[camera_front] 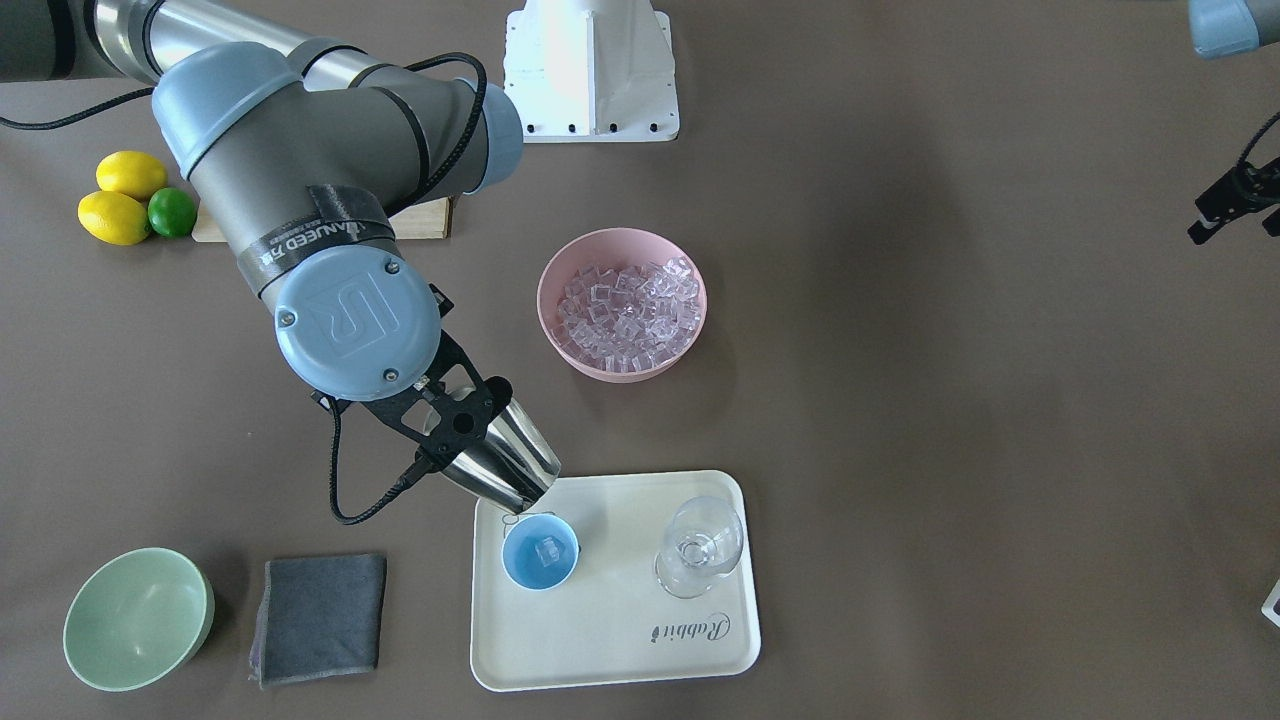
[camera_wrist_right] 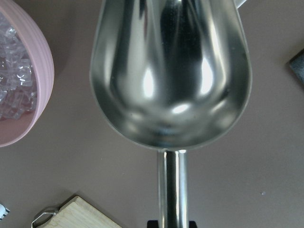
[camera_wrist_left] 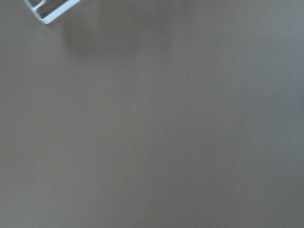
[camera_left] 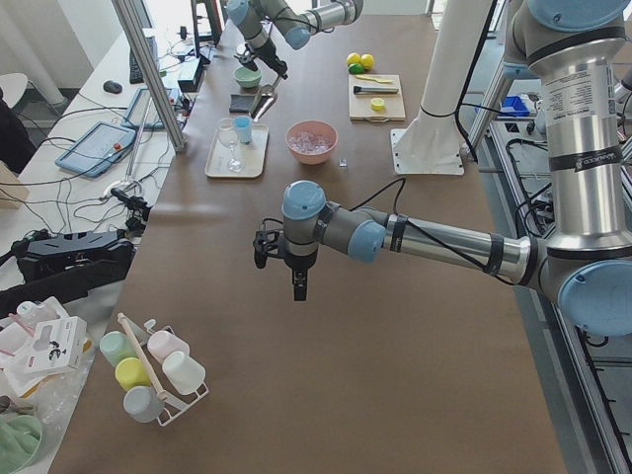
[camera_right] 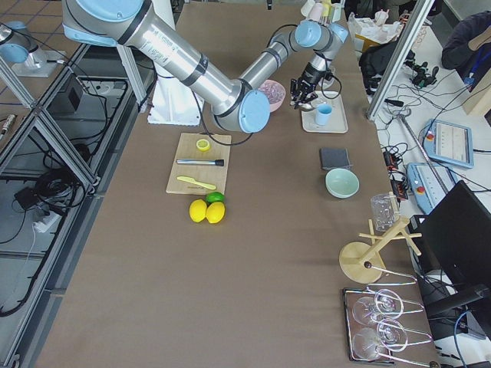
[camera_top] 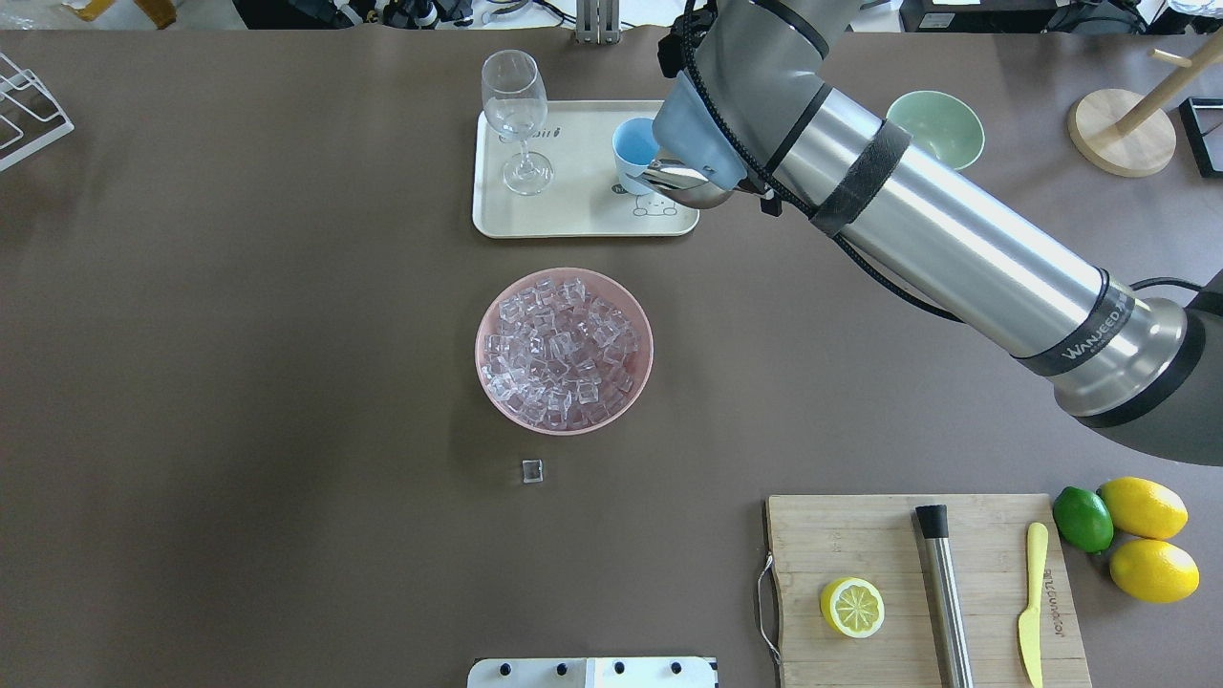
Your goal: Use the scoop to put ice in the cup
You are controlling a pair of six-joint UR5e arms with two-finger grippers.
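Note:
My right gripper (camera_front: 458, 425) is shut on the rod handle of the steel scoop (camera_front: 508, 462). The scoop is tilted down, its mouth at the rim of the light-blue cup (camera_front: 540, 552). One ice cube (camera_front: 547, 550) lies in the cup. In the right wrist view the scoop's bowl (camera_wrist_right: 171, 71) is empty. The pink bowl (camera_front: 560, 330) holds many ice cubes (camera_front: 628, 303). One loose cube (camera_top: 532, 470) lies on the table. My left gripper (camera_front: 1235, 215) hangs far off at the table's side, its fingers apart and empty.
The cup stands on a cream tray (camera_front: 620, 650) beside a clear stemmed glass (camera_front: 698, 548). A pale green bowl (camera_front: 137, 618) and a grey cloth (camera_front: 320, 615) lie beyond the tray. A cutting board (camera_top: 860, 535) carries a lemon half, a steel cylinder and a knife.

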